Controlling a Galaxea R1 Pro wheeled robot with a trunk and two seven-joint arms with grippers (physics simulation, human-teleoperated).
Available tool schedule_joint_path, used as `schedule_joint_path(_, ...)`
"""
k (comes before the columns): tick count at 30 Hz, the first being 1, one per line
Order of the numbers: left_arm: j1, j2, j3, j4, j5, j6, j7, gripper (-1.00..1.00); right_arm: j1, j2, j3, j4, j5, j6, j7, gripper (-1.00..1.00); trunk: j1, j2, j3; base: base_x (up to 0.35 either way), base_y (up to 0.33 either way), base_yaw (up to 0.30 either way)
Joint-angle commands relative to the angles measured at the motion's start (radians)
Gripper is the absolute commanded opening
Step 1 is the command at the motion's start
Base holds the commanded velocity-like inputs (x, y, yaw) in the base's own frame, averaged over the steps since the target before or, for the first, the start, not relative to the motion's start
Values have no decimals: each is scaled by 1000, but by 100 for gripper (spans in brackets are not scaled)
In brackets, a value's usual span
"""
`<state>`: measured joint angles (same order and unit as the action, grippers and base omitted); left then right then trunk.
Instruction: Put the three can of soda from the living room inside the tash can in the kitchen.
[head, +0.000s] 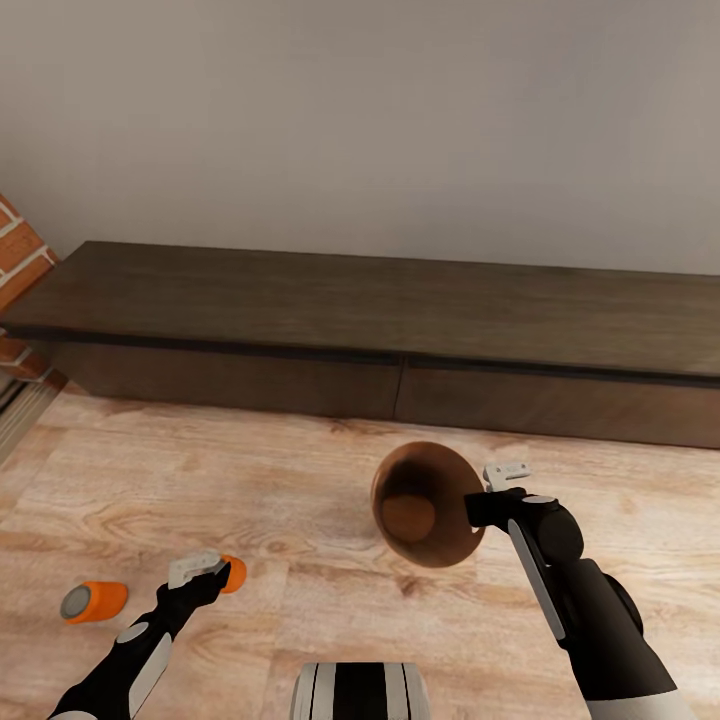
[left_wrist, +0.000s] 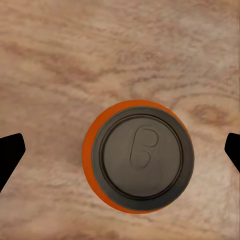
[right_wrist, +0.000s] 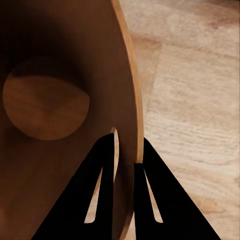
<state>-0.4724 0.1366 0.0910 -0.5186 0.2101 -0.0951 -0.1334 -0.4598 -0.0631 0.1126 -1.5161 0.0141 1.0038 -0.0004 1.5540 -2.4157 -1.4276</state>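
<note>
Orange can (left_wrist: 138, 156) between parted left fingers (left_wrist: 11, 152); right fingers (right_wrist: 102, 195) clamped on bin rim (right_wrist: 131, 100).

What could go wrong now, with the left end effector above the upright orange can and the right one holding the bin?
1. The left end effector is open wide over the upright orange soda can; an off-centre descent might topple it.
2. The right end effector pinches only the rim of the round brown copper-toned bin, so it may slip or swing.
</note>
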Motion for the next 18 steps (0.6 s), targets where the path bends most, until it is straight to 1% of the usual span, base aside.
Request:
schedule_joint_path(1,0,0,0,0,0,0,0,100,0,0,-1,-1,-18,-1,13,-100,4,-7,-3,0,0,0)
schedule_joint_path(7,0,0,0,0,0,0,0,100,0,0,-1,-1,-17,-1,13,-100,27,-49,-22,0,0,0)
schedule_joint_path(15,0,0,0,0,0,0,0,100,0,0,-1,-1,-18,-1,13,-100,27,-49,-22,0,0,0)
schedule_joint_path(18,0,0,-1,0,0,0,0,100,0,0,-1,-1,-18,-1,13,-100,38,-70,-31,0,0,0)
